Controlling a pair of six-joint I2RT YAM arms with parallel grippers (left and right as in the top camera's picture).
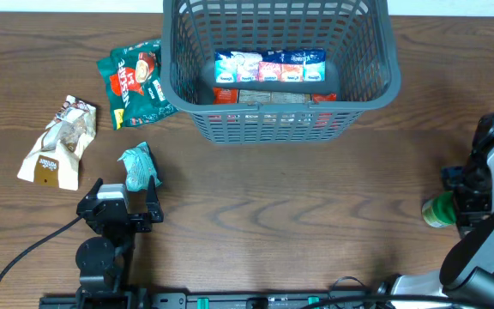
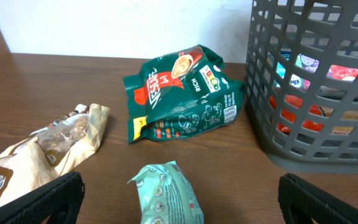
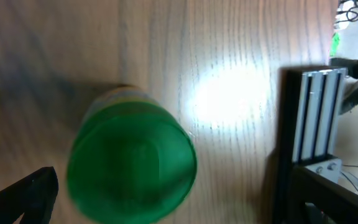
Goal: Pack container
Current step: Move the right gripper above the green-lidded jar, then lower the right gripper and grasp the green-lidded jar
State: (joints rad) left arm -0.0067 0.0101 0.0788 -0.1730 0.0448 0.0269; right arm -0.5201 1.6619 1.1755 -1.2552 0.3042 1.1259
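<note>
Simply dark wood-grain table (image 1: 316, 215) under container (image 1: 273, 127)

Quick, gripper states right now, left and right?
Left gripper: open, fingers just short of the teal packet, not gripping it.
Right gripper: open, above the green-topped container.

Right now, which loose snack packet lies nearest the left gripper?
The small pale teal packet, just ahead of the left gripper; the dark green bag and beige bag lie farther off.
</note>
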